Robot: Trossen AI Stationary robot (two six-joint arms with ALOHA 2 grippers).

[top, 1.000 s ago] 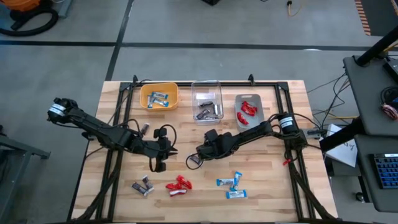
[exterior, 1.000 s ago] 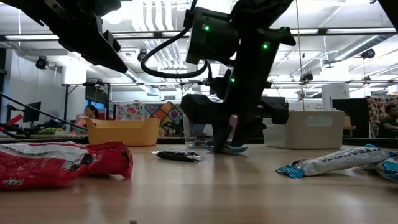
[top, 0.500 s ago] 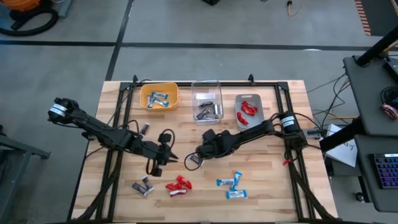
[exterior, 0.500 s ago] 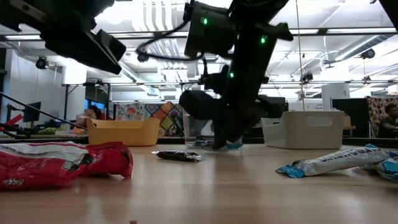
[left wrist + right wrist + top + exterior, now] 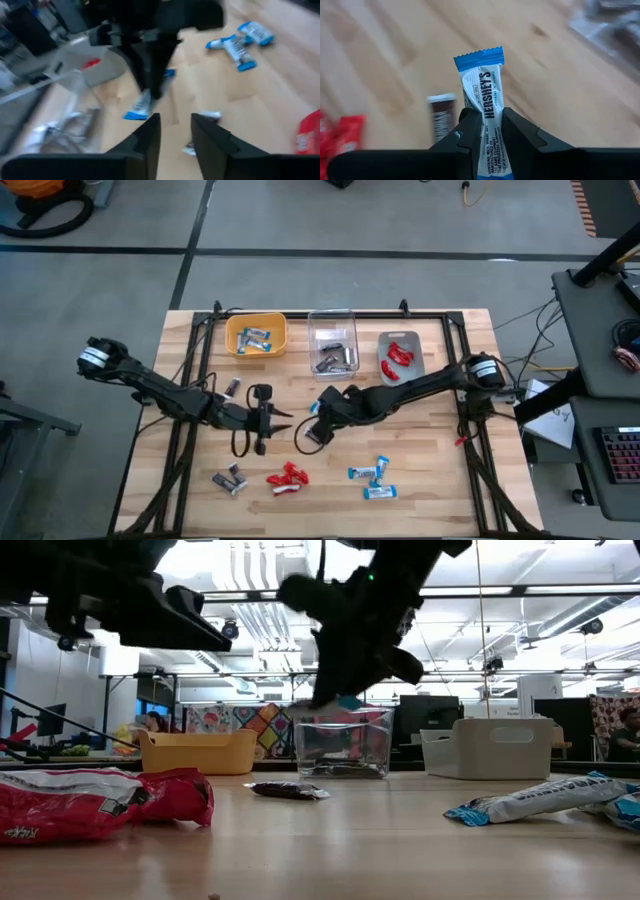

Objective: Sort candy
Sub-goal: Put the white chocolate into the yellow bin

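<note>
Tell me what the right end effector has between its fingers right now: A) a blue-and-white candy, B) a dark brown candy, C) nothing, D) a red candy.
A: the right wrist view shows the right end effector shut on a blue-and-white candy, lifted above the wooden table.

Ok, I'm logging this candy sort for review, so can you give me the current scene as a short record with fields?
right gripper: shut on blue-and-white candy, lifted above the table centre
left gripper: open, empty, near table centre
yellow bin: blue-and-white pieces inside
clear bin: dark brown pieces inside
grey bin: red pieces inside
loose on table: dark brown pair, red candy, blue-and-white candies along the near edge; one dark brown candy by the left arm
</note>
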